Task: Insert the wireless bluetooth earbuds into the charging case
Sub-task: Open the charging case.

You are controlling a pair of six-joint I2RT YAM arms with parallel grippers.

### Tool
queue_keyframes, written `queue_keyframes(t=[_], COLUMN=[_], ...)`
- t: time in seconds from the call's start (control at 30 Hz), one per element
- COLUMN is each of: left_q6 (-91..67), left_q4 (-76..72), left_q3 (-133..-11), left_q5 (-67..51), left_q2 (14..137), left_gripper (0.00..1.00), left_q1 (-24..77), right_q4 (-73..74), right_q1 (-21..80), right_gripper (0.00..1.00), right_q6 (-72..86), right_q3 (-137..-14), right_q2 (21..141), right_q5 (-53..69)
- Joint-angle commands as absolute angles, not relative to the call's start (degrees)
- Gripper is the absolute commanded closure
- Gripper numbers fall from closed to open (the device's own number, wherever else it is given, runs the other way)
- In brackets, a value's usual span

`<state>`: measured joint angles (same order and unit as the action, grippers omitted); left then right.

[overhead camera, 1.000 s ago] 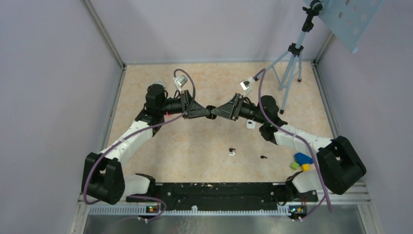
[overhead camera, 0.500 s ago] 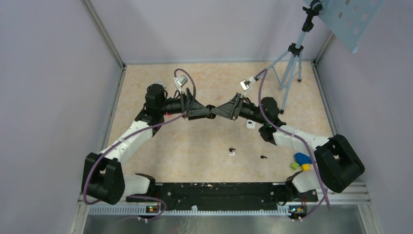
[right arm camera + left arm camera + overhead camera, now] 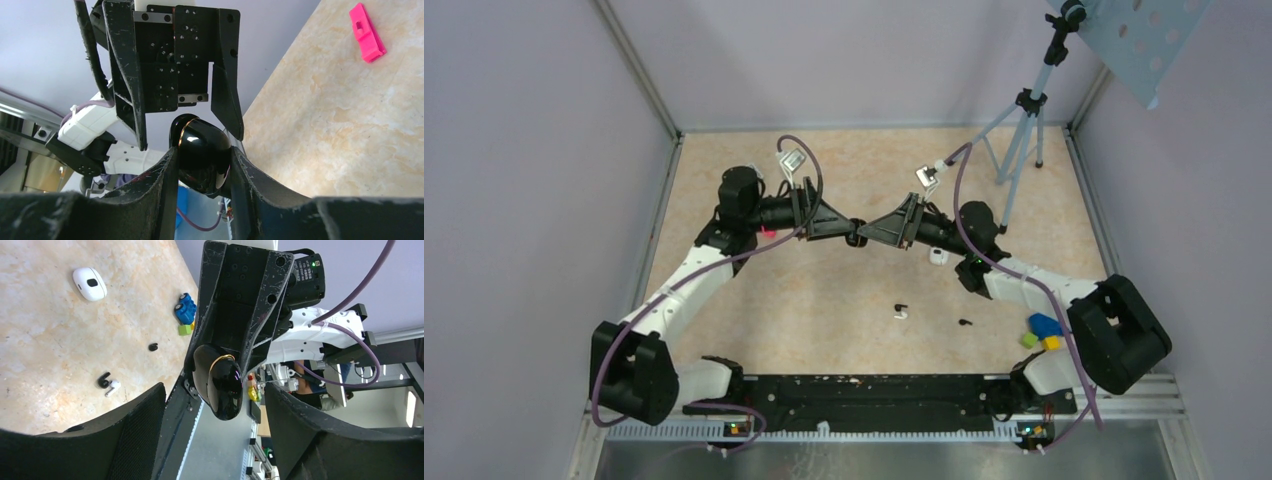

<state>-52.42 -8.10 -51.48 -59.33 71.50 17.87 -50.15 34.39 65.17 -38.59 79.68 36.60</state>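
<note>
A glossy black charging case (image 3: 857,233) with a thin gold seam hangs in the air above the table's middle. My right gripper (image 3: 867,232) is shut on it, with both pads pressed to its sides (image 3: 200,155). My left gripper (image 3: 846,233) faces it, open. Its fingers (image 3: 135,435) stand wide on either side of the case (image 3: 220,382) without touching it. On the table lie a black earbud (image 3: 104,380) touching a white earbud (image 3: 113,387), and another black earbud (image 3: 153,346) apart from them. The top view shows the pair (image 3: 900,311) and the lone one (image 3: 965,322).
A closed white case (image 3: 938,255) lies under the right forearm. Coloured toy blocks (image 3: 1043,330) sit at the right, near the right arm's base. A pink piece (image 3: 769,232) lies under the left arm. A tripod (image 3: 1022,130) stands at the back right.
My left gripper has opened, let go of the black case and drawn slightly back to the left. The right gripper has closed tighter on the case and keeps it.
</note>
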Motion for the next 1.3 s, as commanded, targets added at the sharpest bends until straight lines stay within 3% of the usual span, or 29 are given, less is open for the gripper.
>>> queue_keyframes(t=[0.0,0.13,0.63,1.03,1.27], left_q6=[-47.5,-41.8,-37.0,-30.7,-28.3], left_q4=[-3.1,5.5,8.0,16.7,20.1], left_q3=[-53.8,-56.4,-59.8,-61.7,-63.0], left_q5=[-57.9,-55.6,-53.7,-47.2,-43.8], left_q2=[69.2,68.8,69.3,70.2,69.2], left_gripper=[0.24,0.27,0.22,0.31,0.32], left_q1=[17.4,16.8,19.8,21.3,20.9], right_q4=[-54.1,-53.9,-55.3,-54.9,-54.3], right_q1=[34.7,34.5,34.6,34.5,34.6], right_gripper=[1.0,1.0,1.0,1.0,1.0], right_q6=[65.1,65.0,65.9,65.8,65.4], right_q3=[-39.3,-39.2,-40.2,-39.8,-39.5], right_q2=[79.7,79.5,81.0,80.6,80.0], right_q5=[37.9,38.0,38.9,38.7,38.6])
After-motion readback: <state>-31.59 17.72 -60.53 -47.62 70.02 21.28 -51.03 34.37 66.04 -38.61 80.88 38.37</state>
